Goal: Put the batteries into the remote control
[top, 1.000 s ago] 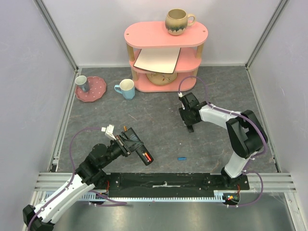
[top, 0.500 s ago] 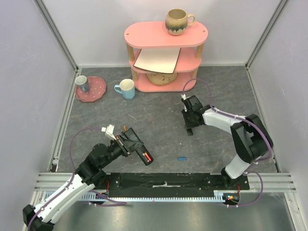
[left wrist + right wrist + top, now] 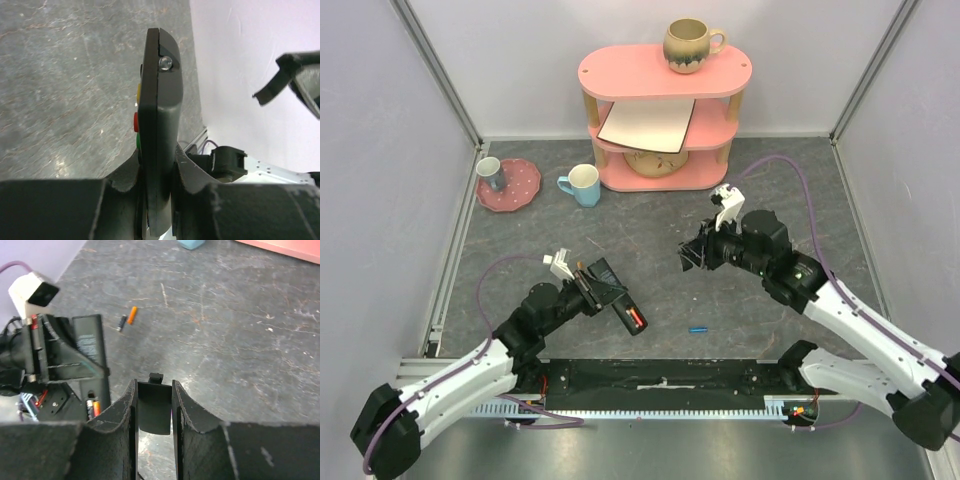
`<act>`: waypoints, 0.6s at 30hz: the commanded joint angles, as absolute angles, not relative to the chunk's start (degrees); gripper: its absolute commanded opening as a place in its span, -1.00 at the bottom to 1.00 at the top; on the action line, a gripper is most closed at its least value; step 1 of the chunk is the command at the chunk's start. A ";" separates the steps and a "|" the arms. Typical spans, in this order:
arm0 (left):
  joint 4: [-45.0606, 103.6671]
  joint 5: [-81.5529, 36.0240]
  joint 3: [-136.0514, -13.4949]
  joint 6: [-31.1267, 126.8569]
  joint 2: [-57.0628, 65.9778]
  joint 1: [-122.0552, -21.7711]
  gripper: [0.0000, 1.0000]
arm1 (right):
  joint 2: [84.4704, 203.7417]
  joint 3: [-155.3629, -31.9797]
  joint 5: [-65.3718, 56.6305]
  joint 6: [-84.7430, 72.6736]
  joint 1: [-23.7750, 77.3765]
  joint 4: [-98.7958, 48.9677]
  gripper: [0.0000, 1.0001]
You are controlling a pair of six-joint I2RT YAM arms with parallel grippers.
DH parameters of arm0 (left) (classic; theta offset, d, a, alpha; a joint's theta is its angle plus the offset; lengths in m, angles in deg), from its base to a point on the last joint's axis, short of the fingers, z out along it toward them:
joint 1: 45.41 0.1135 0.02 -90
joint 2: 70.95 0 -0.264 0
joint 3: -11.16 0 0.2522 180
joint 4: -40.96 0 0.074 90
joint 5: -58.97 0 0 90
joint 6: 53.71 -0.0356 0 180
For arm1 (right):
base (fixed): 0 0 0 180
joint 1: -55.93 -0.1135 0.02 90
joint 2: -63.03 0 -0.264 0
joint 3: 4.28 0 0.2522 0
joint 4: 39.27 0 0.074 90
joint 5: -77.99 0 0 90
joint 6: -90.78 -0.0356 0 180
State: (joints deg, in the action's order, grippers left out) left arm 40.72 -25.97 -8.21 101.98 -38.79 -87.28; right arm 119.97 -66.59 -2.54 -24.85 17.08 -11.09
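My left gripper (image 3: 603, 291) (image 3: 157, 155) is shut on the remote control (image 3: 620, 303) (image 3: 160, 100), held above the mat. Its open compartment faces up and shows a red-orange battery (image 3: 637, 320) (image 3: 95, 406). A blue battery (image 3: 698, 329) lies on the mat near the front edge. A small orange cylinder (image 3: 131, 315) and a dark one (image 3: 121, 322) lie beyond the remote. My right gripper (image 3: 692, 256) (image 3: 152, 386) is shut on a flat black cover (image 3: 154, 410) with a clip tab. It hangs right of the remote, pointing at it.
A pink shelf (image 3: 660, 75) stands at the back with a mug (image 3: 690, 45) on top and a plate inside. A blue cup (image 3: 582, 185) and a pink dish (image 3: 510, 185) holding a grey cup sit at the back left. Walls close both sides.
My right gripper closed on the black cover down at the mat, lifted it and swung round to face the remote. My left arm shifted the remote slightly right and farther back.
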 commanded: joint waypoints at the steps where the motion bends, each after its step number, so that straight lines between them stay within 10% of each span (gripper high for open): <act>1: 55.14 -26.72 -11.22 106.33 -34.66 -87.43 -0.96 | 114.80 -63.57 -3.04 -28.31 11.83 -15.91 -1.00; 18: 65.52 -30.67 -9.90 109.94 -33.94 -87.69 -0.96 | 120.41 -65.32 -32.22 -27.26 -17.37 -20.94 -1.00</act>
State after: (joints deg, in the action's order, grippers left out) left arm 60.43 -29.03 -8.87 107.48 -32.69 -87.32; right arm 119.03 -62.75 -23.30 -27.71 -15.36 -16.97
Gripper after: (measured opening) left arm 0.224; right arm 0.314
